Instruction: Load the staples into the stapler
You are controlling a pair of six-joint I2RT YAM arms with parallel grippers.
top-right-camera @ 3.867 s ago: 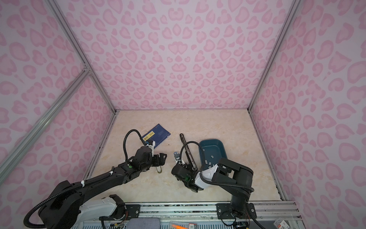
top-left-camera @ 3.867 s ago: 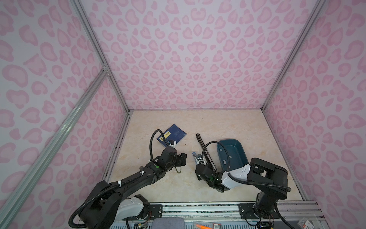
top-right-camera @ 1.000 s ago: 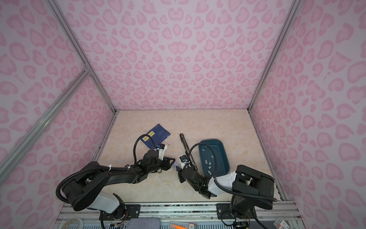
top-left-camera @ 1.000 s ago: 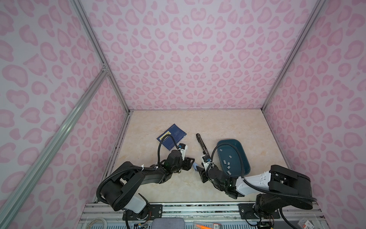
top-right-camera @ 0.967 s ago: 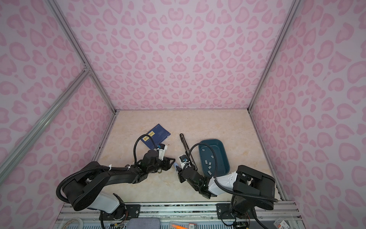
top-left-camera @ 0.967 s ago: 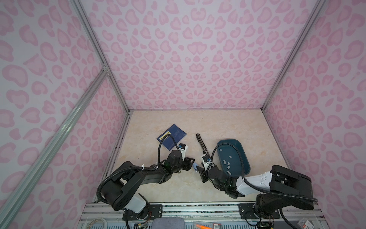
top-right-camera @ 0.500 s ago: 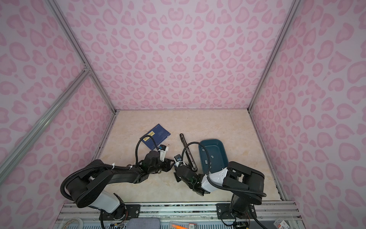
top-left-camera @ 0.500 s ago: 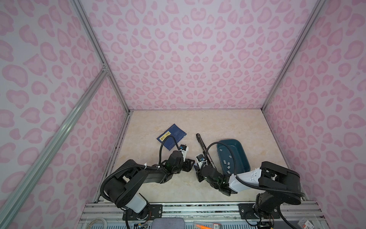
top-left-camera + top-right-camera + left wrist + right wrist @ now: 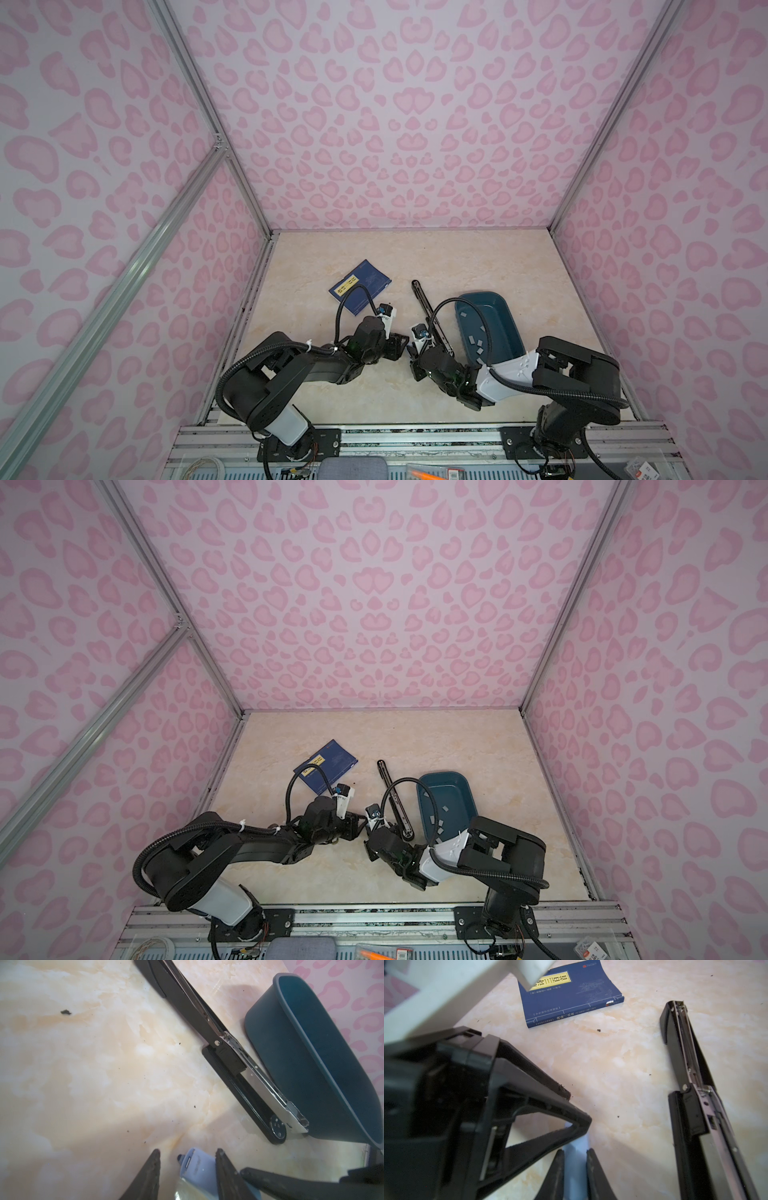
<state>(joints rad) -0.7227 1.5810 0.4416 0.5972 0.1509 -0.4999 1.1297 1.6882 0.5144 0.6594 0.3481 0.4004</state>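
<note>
Staples (image 9: 478,343) lie loose on the floor of the tray (image 9: 478,294). A light blue tool, not one of them, is out over the table (image 9: 457,257) just beside the stapler (image 9: 695,1105). The stapler is opened flat with its channel facing up, close against the tray wall.

The right pincer (image 9: 575,1152) is closed on the tool from both sides. The left pincer (image 9: 188,1152) stands apart: one fingertip touches the tool and the other is clear of it, so it grips nothing.

A strip of staples should be very light and slick. It is likely stiff along its length but brittle, and could snap at a joint if bent or squeezed hard. The best hold is probably on the long sides near the middle, with gentle pressure, keeping it level and in line with the channel so it drops in legs down. A skewed hold could jam it on the channel's rim.

About four seconds ago the left arm stretched long from the near left corner; now it is folded, with its elbow drawn in. A second ago the two pincers stood a little apart in both top views; now their tips meet over the tool. Stapler, tray and book (image 9: 360,286) lie where they were.
</note>
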